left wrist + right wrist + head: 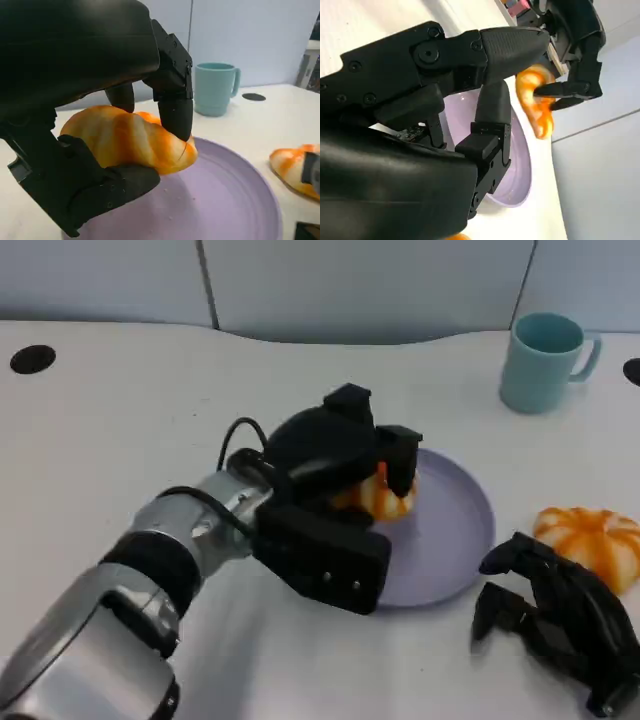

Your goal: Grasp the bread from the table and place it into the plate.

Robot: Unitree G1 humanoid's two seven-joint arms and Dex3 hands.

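Note:
My left hand grips an orange-and-cream striped bread over the left part of the lavender plate. In the left wrist view the bread sits between the thumb below and the fingers above, just over the plate. A second striped bread lies on the table right of the plate. My right hand rests on the table beside it with fingers curled and holding nothing. The right wrist view shows the plate and the held bread beyond its fingers.
A teal mug stands at the back right of the white table. A dark round hole marks the table's far left. A pale wall panel runs along the back edge.

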